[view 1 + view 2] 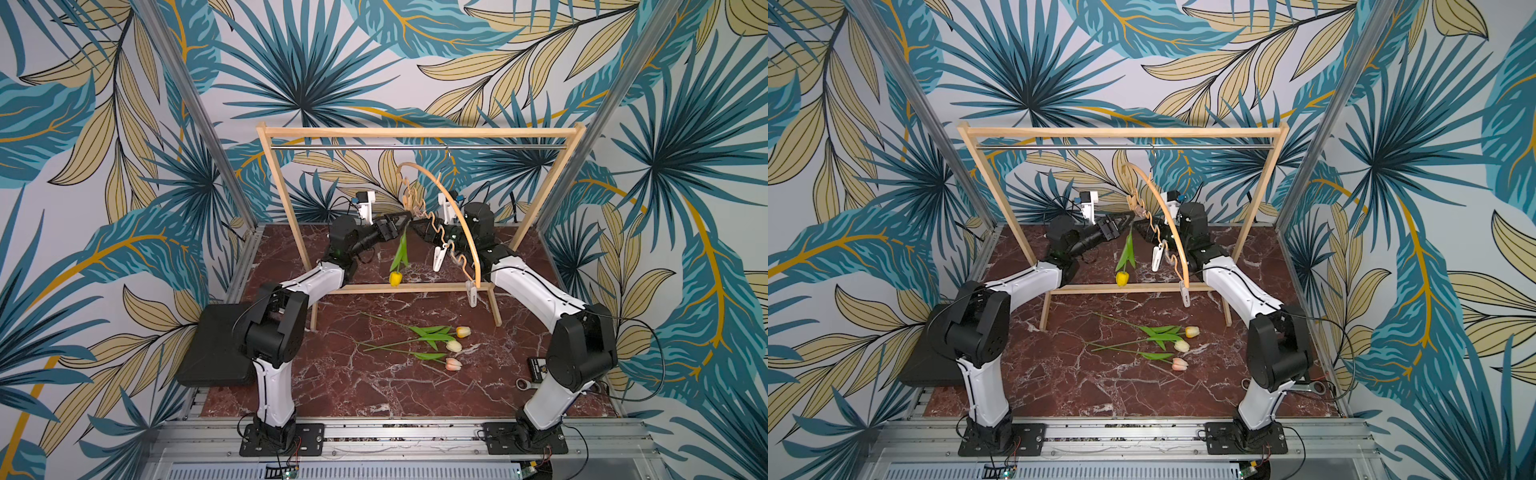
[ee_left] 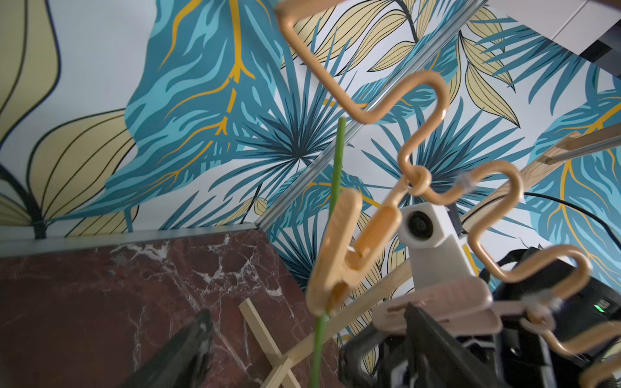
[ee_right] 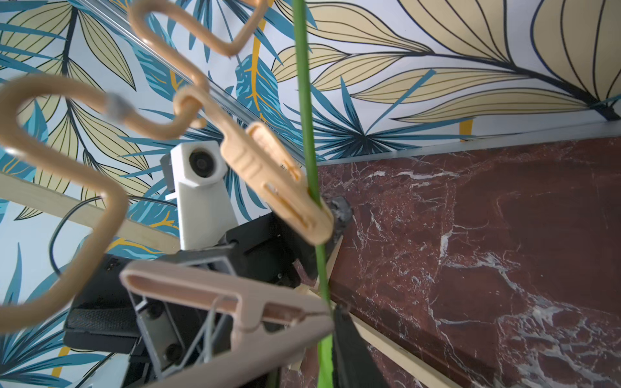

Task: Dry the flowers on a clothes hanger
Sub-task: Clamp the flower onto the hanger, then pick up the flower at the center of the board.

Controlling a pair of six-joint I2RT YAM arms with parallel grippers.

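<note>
A dark red marbled surface point(image 1: 353, 386) is carrying the whole scene. At its back a tall rectangular wooden rack point(image 1: 415, 133) is standing. The clothes hanger point(image 1: 461, 220) is hanging by its hook from the rack's metal rail point(image 1: 353, 146), steeply tilted, with one end high and the other low near the rack's bottom bar.

The yellow tulip point(image 1: 395, 278) is hanging head down beneath the hanger's wavy bar, clear of the surface. The other three flowers are lying side by side on the surface in front of the rack, well apart from the hanger: the orange-yellow tulip point(image 1: 462, 331), the cream-white tulip point(image 1: 454, 345) and the pink tulip point(image 1: 453, 364).

Both end effectors are meeting at the top of the hanging flower. The left end effector point(image 1: 404, 222) is standing wide, its fingers flanking the thin green stem point(image 2: 337, 161) without touching it. The right end effector point(image 1: 419, 229) is sitting against a pale clip point(image 3: 218, 295) that is lying across its jaws; whether it is squeezing that clip cannot be told. A small tan clip point(image 2: 336, 255) is biting the stem.

The likely trouble is a dropped flower. One small clip seems to be carrying the tulip, so a shallow bite could let the smooth stem slide out. The hanger is also hanging freely, so an end effector snagging the wavy bar or a clip while backing away could set it swinging, or drag the stem loose.
</note>
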